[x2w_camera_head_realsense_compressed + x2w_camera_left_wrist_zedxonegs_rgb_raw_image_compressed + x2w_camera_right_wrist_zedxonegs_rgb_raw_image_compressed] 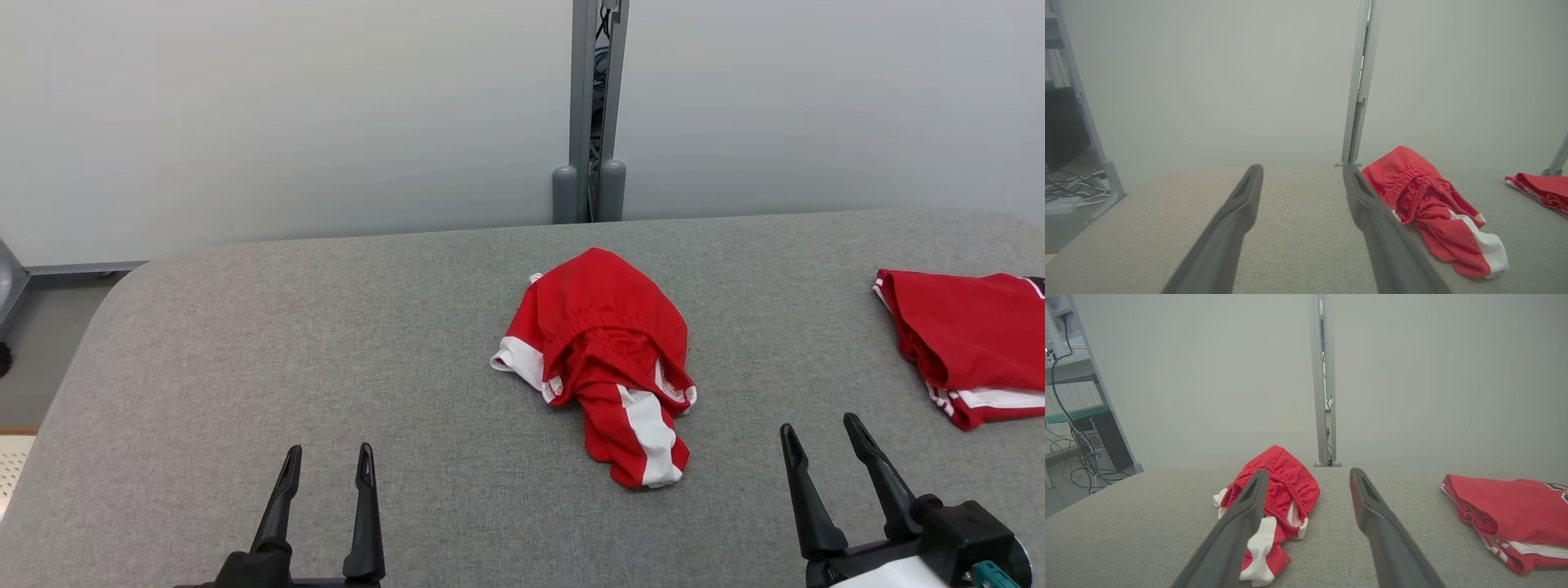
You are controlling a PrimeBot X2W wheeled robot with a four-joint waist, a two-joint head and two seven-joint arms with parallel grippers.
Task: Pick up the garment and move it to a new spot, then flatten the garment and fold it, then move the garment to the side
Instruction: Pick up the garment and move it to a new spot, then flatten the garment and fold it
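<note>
1. the garment (604, 359), red shorts with white side stripes and a gathered waistband, lies crumpled in a heap on the grey padded table (286, 343). it sits straight in front of the grey metal post (596, 114) that rises at the table's far edge.
2. the left gripper (329, 449) hangs over the table on the robot's side of the post and to its left. its two dark fingers are spread wide with nothing between them, well apart from the heap.
3. the right gripper (818, 423) hangs to the post's right, also on the near side. it is likewise spread and empty, and touches no cloth.
4. plain grey table cover lies between each gripper and the heap.
5. another red piece (971, 343) with white trim lies flatter, far to the post's right by the table's edge, well apart from the shorts.
6. a pale wall (286, 114) stands behind the post. far to its left, past the table's end, a rack (1069, 122) stands over loose cables (1069, 192) on the floor.
</note>
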